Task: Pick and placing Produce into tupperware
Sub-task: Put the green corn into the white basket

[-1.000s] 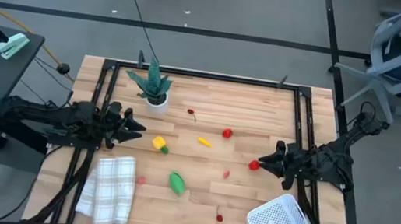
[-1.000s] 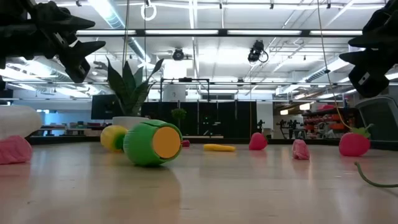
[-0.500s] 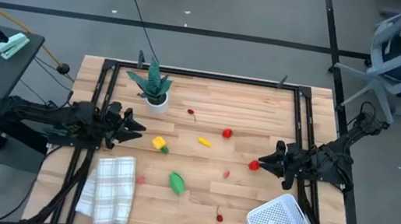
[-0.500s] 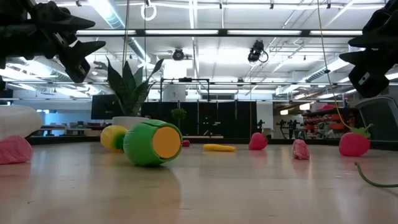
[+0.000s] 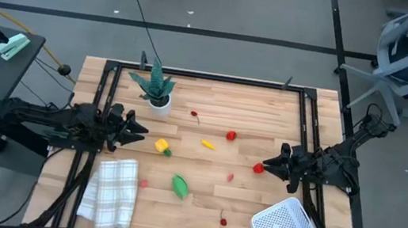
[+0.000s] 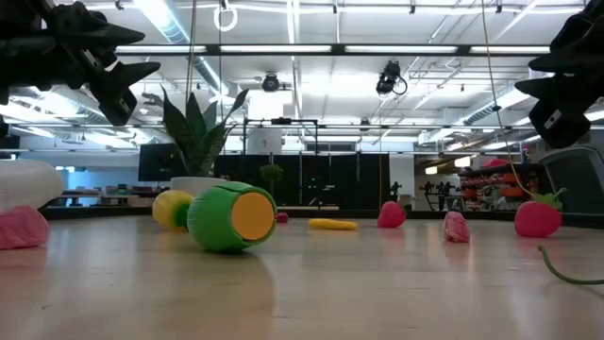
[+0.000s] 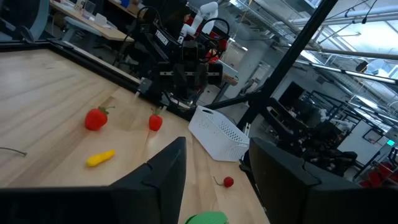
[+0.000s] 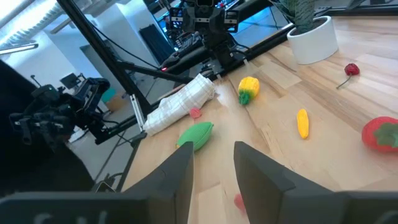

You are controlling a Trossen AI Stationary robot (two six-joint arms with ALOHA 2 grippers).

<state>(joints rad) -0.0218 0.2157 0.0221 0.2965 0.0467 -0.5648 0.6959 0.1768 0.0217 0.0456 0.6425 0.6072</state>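
Wooden table (image 5: 214,99) seen from above, scattered with small toy produce. Near the far left corner, a green potted plant (image 5: 156,87) in a white pot. Near the front left, a folded white checked cloth (image 5: 111,190). At the front right corner, a white gridded tupperware (image 5: 283,226), empty, well apart from most of the produce. Mid-table: a yellow corn piece (image 5: 162,147), a small yellow pepper (image 5: 208,143), a green vegetable (image 5: 179,185) lying on its side. Red pieces dotted about: a tomato (image 5: 231,135), a strawberry (image 5: 259,168) just beside the right gripper, a cherry (image 5: 195,115), another tiny red piece (image 5: 223,221) near the front.

Left gripper (image 5: 138,129) at the left edge, raised above the table, fingers apart, holding nothing. Right gripper (image 5: 269,165) at the right edge, likewise raised, fingers parted, empty.

From table level, only the undersides of both grippers visible, cut off by the upper corners.
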